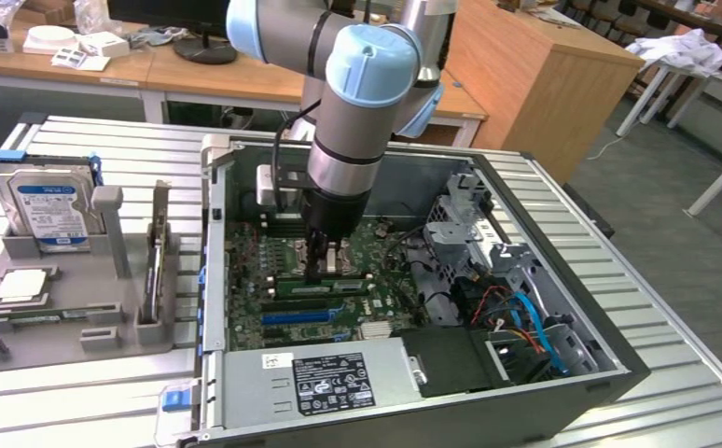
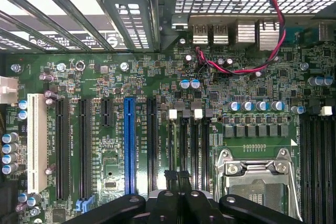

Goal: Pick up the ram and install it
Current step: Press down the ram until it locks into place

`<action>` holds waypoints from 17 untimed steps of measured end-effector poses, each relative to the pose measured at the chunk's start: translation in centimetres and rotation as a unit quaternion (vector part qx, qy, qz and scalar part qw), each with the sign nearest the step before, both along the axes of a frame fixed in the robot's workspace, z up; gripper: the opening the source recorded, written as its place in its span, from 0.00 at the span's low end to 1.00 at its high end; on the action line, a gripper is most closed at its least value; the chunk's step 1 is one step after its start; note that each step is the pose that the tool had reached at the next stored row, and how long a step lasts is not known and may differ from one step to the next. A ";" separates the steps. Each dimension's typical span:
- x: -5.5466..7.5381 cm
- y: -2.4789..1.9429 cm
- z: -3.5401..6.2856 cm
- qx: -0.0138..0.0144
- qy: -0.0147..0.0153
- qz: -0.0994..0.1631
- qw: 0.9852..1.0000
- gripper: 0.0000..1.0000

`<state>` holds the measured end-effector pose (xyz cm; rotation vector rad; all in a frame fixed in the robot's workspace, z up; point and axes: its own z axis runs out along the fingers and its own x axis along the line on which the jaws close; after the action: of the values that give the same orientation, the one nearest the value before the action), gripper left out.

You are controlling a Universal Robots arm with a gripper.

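The ram (image 1: pixel 320 286), a thin green stick, stands on edge along a slot of the motherboard (image 1: pixel 386 252) inside the open computer case. My gripper (image 1: pixel 325 273) points straight down at the ram's middle, with its fingertips at the ram's upper edge. In the wrist view the black fingers (image 2: pixel 169 178) are shut together over the dark memory slots (image 2: pixel 189 145) beside the processor socket (image 2: pixel 257 179). Whether the fingers pinch the ram or only rest on it I cannot tell.
A metal drive cage (image 1: pixel 467 224) and bundled cables (image 1: pixel 523 317) fill the case on the exterior view's right, and the power supply (image 1: pixel 324 378) lies in front. On the exterior view's left, a grey holder (image 1: pixel 149 280) carries a silver hard drive (image 1: pixel 45 205). A red-black cable (image 2: pixel 247 66) loops above the board.
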<state>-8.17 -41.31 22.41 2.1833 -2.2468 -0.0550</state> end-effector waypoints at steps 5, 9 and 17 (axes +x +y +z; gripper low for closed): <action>0.0 0.00 -0.03 0.000 0.000 0.000 1.000 0.11; 0.0 0.00 -0.08 0.000 0.000 0.000 1.000 0.11; 0.0 0.00 -0.13 0.000 0.000 0.000 1.000 0.11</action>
<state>-8.17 -41.31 22.28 2.1833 -2.2467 -0.0548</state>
